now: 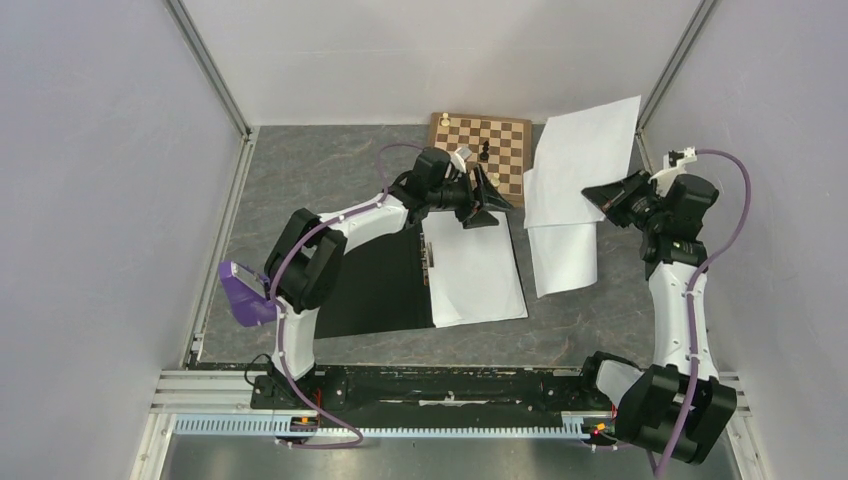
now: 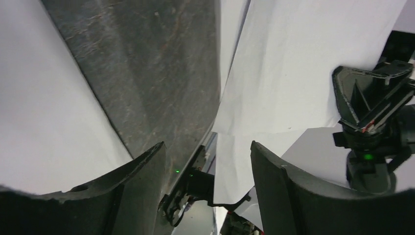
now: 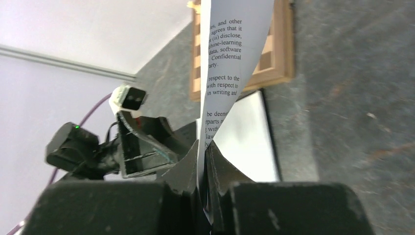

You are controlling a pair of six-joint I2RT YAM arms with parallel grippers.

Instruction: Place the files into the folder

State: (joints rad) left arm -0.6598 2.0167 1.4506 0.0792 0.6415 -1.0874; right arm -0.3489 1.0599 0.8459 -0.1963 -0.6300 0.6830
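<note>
Grey tabletop (image 1: 300, 180), white walls on 3 sides. Folder (image 1: 380, 285) laid open, black inside up. Filed sheet (image 1: 475, 275) already placed on its right half. Left gripper (image 1: 488, 205) positioned over that sheet's far edge, jaws apart, nothing gripped. Right gripper (image 1: 603, 197) clamped on edge of printed sheet (image 1: 585, 165), raised right of folder. No loose sheet noted flat on tabletop, outside folder. Judged: 1 filed, 1 or more outstanding.

I work in a lab test cell: plain white panels (image 1: 430, 50) and aluminium rails (image 1: 210, 385) enclose my grey table (image 1: 320, 170).
</note>
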